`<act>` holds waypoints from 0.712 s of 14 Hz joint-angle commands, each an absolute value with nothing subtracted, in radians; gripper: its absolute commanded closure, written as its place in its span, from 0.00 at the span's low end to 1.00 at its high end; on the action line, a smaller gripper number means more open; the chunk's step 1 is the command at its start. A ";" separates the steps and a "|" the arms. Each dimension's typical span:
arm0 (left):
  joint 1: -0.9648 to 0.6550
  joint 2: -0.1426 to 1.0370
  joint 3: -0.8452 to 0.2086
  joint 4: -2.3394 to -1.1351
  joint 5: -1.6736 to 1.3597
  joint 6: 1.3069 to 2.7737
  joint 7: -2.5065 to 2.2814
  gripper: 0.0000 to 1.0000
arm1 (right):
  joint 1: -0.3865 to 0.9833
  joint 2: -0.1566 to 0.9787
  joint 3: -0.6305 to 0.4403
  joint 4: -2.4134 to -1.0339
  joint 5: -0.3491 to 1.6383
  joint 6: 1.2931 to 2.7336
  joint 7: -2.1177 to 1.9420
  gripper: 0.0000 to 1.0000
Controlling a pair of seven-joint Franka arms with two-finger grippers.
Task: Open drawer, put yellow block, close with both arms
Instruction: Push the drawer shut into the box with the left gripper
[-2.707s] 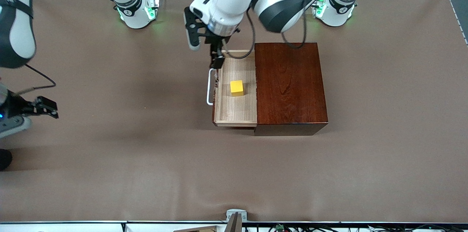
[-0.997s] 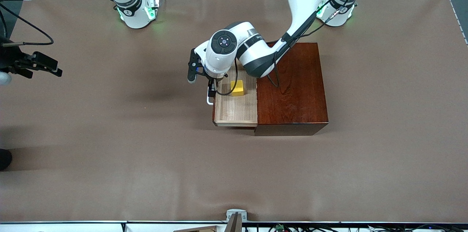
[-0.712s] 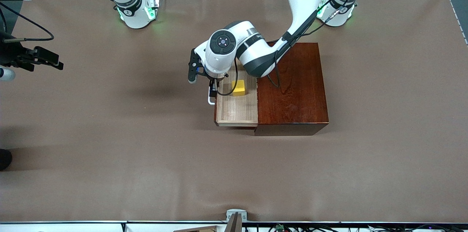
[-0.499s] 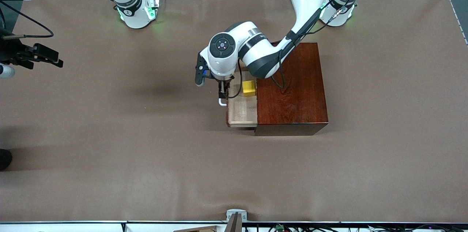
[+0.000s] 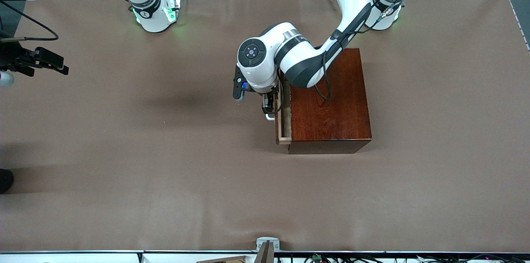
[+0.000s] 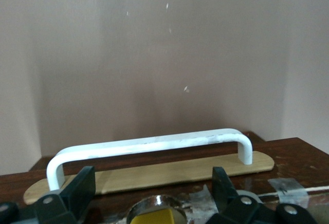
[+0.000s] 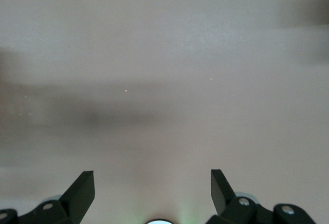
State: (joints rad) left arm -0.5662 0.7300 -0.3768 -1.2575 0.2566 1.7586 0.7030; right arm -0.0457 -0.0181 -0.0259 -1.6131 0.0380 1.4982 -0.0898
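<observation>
The dark reddish-brown box (image 5: 329, 97) stands mid-table. The drawer (image 5: 283, 130) is pushed almost fully in; only a narrow pale strip of it sticks out toward the right arm's end of the table. My left gripper (image 5: 269, 107) is open at the drawer's front, against the white handle (image 5: 270, 117). In the left wrist view the handle (image 6: 149, 144) and the dark drawer front (image 6: 169, 171) lie just ahead of my left gripper (image 6: 151, 188), with nothing between the fingers. The yellow block is hidden inside the box. My right gripper (image 5: 56, 64) waits, open and empty, at its own end of the table; it also shows in the right wrist view (image 7: 152, 185).
Brown cloth covers the table (image 5: 165, 172). The two arm bases (image 5: 155, 10) stand along the edge farthest from the front camera. The left arm's forearm crosses over the box's top.
The drawer has slid into the box, taking the yellow block out of sight. My left gripper came down to the handle and moved with it toward the box. The right gripper rose a little.
</observation>
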 commanded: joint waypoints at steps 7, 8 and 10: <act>-0.566 0.681 -0.287 -1.281 0.330 1.651 0.703 0.00 | -0.046 -0.028 -0.028 -1.594 0.000 1.483 -0.083 0.00; -0.561 0.681 -0.287 -1.281 0.337 1.641 0.703 0.00 | -0.041 -0.028 -0.026 -1.594 -0.003 1.491 -0.081 0.00; -0.560 0.681 -0.285 -1.282 0.344 1.638 0.703 0.00 | -0.040 -0.029 -0.025 -1.594 -0.012 1.502 -0.072 0.00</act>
